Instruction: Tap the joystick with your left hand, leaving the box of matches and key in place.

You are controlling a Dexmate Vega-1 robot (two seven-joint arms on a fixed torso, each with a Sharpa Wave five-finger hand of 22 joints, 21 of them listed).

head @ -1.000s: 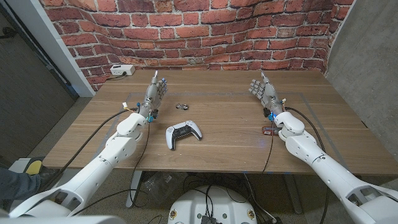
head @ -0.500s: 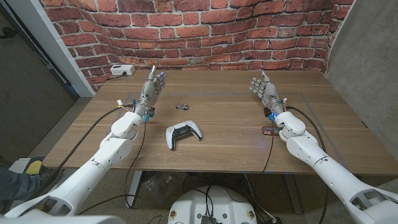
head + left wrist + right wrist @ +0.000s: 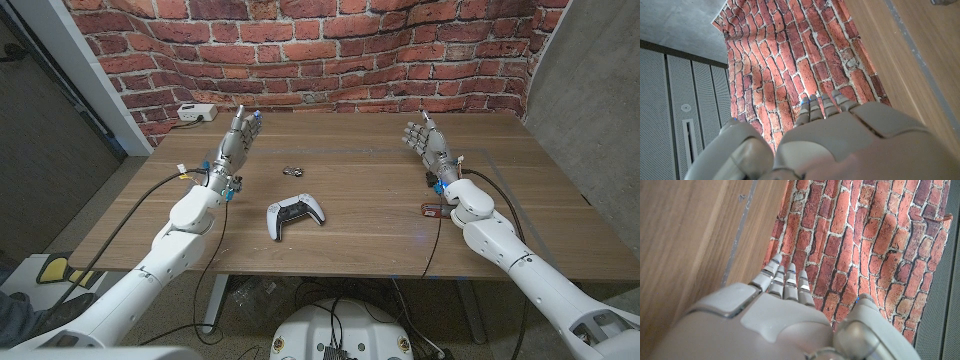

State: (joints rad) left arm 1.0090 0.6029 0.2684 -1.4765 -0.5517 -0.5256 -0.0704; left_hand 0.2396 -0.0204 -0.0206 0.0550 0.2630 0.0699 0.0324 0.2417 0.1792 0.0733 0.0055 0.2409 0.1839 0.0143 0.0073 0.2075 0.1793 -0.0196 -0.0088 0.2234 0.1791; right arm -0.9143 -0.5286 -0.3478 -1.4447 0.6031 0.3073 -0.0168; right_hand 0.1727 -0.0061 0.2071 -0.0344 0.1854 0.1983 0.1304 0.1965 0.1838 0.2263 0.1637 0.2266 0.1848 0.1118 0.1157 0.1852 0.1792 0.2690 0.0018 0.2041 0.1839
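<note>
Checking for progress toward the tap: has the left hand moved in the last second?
Yes. The left hand has drifted left and toward the wall, away from the joystick, which hasn't moved.

Left hand drifts further toward own side and back toward brick wall, away from joystick; fingers remain extended, holding nothing.

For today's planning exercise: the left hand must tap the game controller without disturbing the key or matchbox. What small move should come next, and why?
Probably swing the left hand back toward the robot and inward, over the game controller. The hand is raised and open near the table's far left, well away from the controller, and the key lies between them, so pass above it.
</note>
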